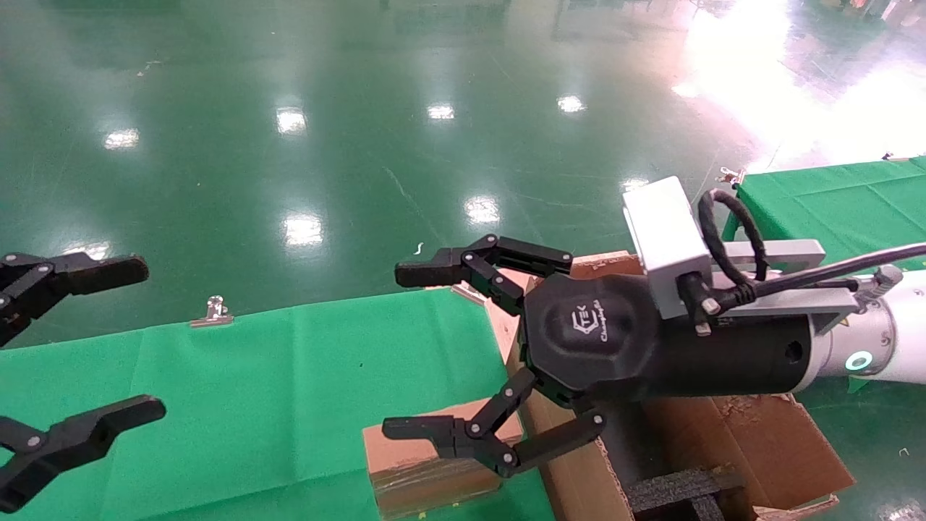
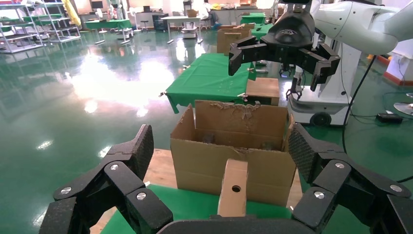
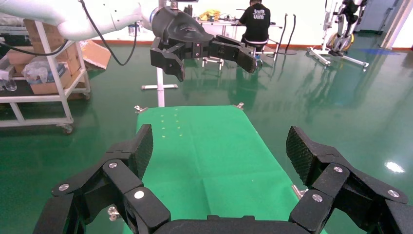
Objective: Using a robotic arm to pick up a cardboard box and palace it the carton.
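Right arm [image 1: 890,340]: white, reaching in from the right, with a silver camera block and a black cable on its wrist.
Right claw [image 1: 405,351]: wide open and holding nothing, raised above the seam between the green surface and the carton; its near finger passes over the small box in the head view.
Left claw [image 1: 148,340]: also spread open and empty, hanging at the far left over the green surface [image 1: 253,391].
Cardboard box [image 1: 427,467]: small, brown, closed and taped, lying on the green surface at its right near edge, just beside the carton's left wall.
Box direction: in the left wrist view the box [image 2: 233,187] shows its long top face with a round hole, running away from the left claw, so its long axis seems to run left to right toward the carton, though the head view hides much of it.
Carton [image 1: 752,441]: large, flaps ragged and open upward, standing right of the surface with black foam [image 1: 676,492] inside.
Floor [image 1: 362,145]: glossy green, far side.
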